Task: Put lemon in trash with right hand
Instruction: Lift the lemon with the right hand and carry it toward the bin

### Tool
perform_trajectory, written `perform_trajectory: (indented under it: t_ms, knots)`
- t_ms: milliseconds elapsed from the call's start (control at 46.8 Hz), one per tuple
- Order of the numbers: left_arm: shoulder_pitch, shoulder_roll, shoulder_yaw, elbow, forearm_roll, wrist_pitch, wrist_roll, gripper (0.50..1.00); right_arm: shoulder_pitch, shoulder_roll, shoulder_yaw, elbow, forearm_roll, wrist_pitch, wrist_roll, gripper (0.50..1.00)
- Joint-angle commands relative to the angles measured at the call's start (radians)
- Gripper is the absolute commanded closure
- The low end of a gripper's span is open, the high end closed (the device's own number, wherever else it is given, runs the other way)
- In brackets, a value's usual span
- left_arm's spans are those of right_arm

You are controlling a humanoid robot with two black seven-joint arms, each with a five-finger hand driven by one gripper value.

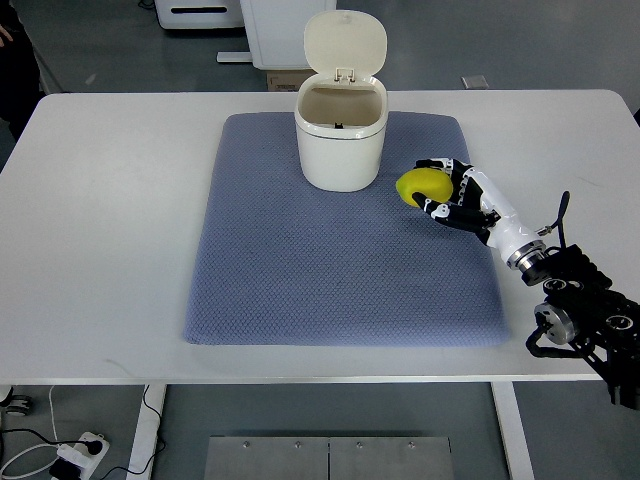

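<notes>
Top view shows the right hand (452,193) reaching in from the lower right edge, its black and white fingers (437,165) curled around the yellow lemon (420,185) and pinching it from above and below. The lemon sits over the right part of the blue-grey mat (300,280), just to the right of the white trash bin (340,140) and apart from it (whether it touches the mat or hangs slightly above it cannot be told). The bin stands upright near the mat's far edge with its lid (345,45) flipped up and its mouth open. The mat lies flat on the white table (100,200).
</notes>
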Motion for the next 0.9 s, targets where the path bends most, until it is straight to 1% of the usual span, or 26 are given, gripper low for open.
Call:
perform_trajectory:
  t_ms: [0,192,342,470,598,726,876]
  knots:
    - [0.000,0.000,0.000,0.000,0.000,0.000,0.000,0.500,0.013,-0.004,0.002,0.000,0.000,-0.001,0.000,1.000]
    - [0.000,0.000,0.000,0.000,0.000,0.000,0.000,0.500,0.079,-0.030,0.002,0.000,0.002,-0.003,0.000,1.000]
    - [0.000,0.000,0.000,0.000,0.000,0.000,0.000,0.500,0.137,-0.050,-0.005,-0.002,0.002,-0.003,-0.048,1.000]
    - [0.000,0.000,0.000,0.000,0.000,0.000,0.000,0.500,0.181,-0.055,-0.012,-0.006,0.000,-0.003,-0.076,1.000]
    - [0.000,0.000,0.000,0.000,0.000,0.000,0.000,0.500,0.238,-0.059,-0.078,-0.025,0.000,-0.003,-0.089,1.000]
    - [0.000,0.000,0.000,0.000,0.000,0.000,0.000,0.500,0.289,-0.068,-0.138,-0.025,0.000,-0.003,-0.092,1.000]
    - [0.000,0.000,0.000,0.000,0.000,0.000,0.000,0.500,0.338,-0.082,-0.181,-0.025,0.002,-0.009,-0.111,1.000]
